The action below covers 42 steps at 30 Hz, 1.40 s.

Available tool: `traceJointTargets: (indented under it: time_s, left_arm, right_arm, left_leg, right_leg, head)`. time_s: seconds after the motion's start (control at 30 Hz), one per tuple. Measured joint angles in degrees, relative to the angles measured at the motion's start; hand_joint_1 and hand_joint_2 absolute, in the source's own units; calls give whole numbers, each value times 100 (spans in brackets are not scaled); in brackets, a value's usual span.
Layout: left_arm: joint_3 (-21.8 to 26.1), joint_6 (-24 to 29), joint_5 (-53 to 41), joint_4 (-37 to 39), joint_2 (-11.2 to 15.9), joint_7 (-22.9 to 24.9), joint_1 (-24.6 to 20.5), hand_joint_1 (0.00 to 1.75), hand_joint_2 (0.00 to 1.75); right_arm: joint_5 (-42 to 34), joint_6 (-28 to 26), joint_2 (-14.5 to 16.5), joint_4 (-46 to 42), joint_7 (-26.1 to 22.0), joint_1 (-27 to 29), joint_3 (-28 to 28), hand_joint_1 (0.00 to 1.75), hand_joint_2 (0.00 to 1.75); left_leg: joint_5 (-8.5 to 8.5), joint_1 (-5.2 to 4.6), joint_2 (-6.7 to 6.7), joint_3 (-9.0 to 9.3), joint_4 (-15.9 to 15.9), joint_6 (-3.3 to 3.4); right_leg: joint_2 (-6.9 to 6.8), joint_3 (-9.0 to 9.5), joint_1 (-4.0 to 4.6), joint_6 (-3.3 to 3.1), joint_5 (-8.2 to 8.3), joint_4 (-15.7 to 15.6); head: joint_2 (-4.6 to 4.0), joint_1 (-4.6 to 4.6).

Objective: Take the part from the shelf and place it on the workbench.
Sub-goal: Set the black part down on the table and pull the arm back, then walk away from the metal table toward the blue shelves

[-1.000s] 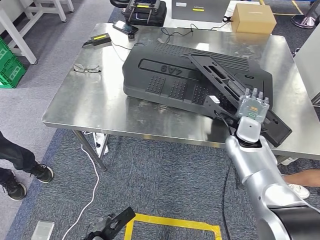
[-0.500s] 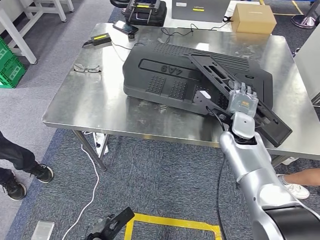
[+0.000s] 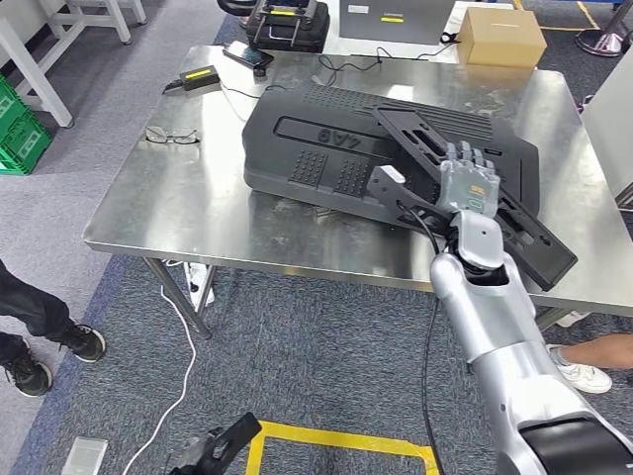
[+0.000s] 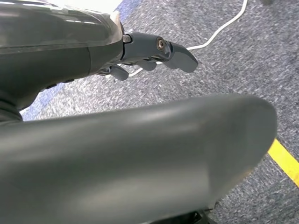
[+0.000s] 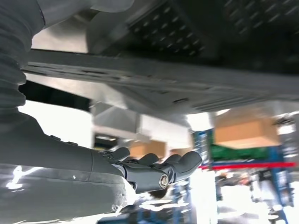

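A long black slotted part lies slanted across the steel workbench, its far end propped on a large black moulded panel. My right hand hovers over the middle of the long part, fingers stretched forward and apart. The right wrist view shows those fingers with nothing in them, beside the black part. My left hand hangs low by the floor; its fingers are extended and hold nothing.
On the bench are glasses, a black device with a yellow label and a phone; a cardboard box is on the white table behind it. A person's shoes stand at the left, another foot at the right. A white cable and yellow tape cross the floor.
My right hand has moved left and farther over the bench along the long part. The long part and the panel have stayed where they were.
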Motion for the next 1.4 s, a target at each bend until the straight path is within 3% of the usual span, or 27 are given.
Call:
traceJointTargets:
  time_s: [0.1, 0.23, 0.43, 0.53, 0.6, 0.73, 0.87, 1.1, 1.2, 1.27, 1.33, 1.4]
  left_arm:
    - [73, 41, 112, 0, 29, -85, 60, 0, 0]
    - [122, 87, 200, 0, 56, -175, 112, 0, 0]
    - [189, 174, 270, 0, 69, -304, 187, 0, 0]
    - [198, 203, 268, 0, 70, -311, 221, 0, 0]
    - [204, 230, 272, 0, 71, -322, 242, 0, 0]
    - [225, 258, 282, 0, 73, -357, 272, 0, 0]
    - [254, 301, 345, 0, 75, -387, 281, 0, 0]
    - [327, 374, 385, 0, 98, -398, 288, 0, 0]
    - [359, 394, 399, 0, 103, -404, 286, 0, 0]
    - [367, 413, 421, 0, 104, -405, 284, 0, 0]
    - [373, 422, 446, 0, 105, -402, 289, 0, 0]
    - [379, 423, 463, 0, 107, -394, 298, 0, 0]
  right_arm:
    - [-685, 473, -166, -685, -307, 102, 335, 0, 175]
    - [-1264, 186, -429, -1432, -427, 339, 506, 0, 0]
    - [-1617, -1894, -907, -3365, -958, 1540, 438, 0, 0]
    - [-1677, -2984, -1047, -4382, -1501, 2359, 237, 0, 0]
    - [-1798, -3371, -1071, -4992, -1931, 2873, 63, 0, 0]
    - [-2139, -3481, -991, -5956, -2810, 3707, -342, 0, 0]
    - [-2497, -3485, -845, -6511, -3300, 4259, -630, 0, 0]
    - [-3119, -3485, -651, -6883, -3755, 4820, -827, 0, 0]
    - [-3274, -3486, -626, -6953, -3821, 4950, -851, 0, 0]
    - [-3367, -3489, -620, -6985, -3861, 5021, -871, 0, 0]
    - [-3463, -3491, -618, -6989, -3905, 5091, -895, 0, 0]
    - [-3555, -3492, -618, -6990, -3951, 5167, -924, 0, 0]
  left_leg:
    - [0, 0, 0, 1, 0, 0]
    - [0, -1, 0, 1, 0, 0]
    - [-5, -1, -3, -2, 0, 0]
    - [-9, -1, -4, -4, -1, 1]
    - [-11, -1, -4, -5, -2, 3]
    - [-11, -1, -4, -4, -4, 3]
    - [-11, -4, -4, -1, 3, 4]
    - [-15, -29, -4, -7, 37, 30]
    - [59, -6, 12, 6, -16, 109]
    - [128, 43, 37, 16, -90, 172]
    - [149, 56, 49, 8, -102, 187]
    - [155, 63, 52, -1, -94, 177]
  right_leg:
    - [-1, 0, 0, 0, 0, -1]
    - [-2, 0, 0, 0, 0, -2]
    - [-6, 1, 0, 1, -3, -11]
    - [-7, 1, 0, 3, -5, -14]
    - [-7, 1, -1, 4, -6, -15]
    - [-7, 3, -1, 4, -6, -16]
    - [-7, 8, -12, 8, -2, -20]
    - [-6, 14, -42, 43, 21, -25]
    - [2, 17, -44, 111, 19, -29]
    - [5, -77, -43, 160, -209, 215]
    - [0, -301, -72, 213, -583, 834]
    - [-3, -451, -102, 252, -745, 1327]
  head:
    - [0, -1]
    - [0, -1]
    - [0, 1]
    - [0, 1]
    - [0, 1]
    - [0, 0]
    - [0, -1]
    - [0, -1]
    - [0, -1]
    - [0, 10]
    - [0, 20]
    - [0, 21]
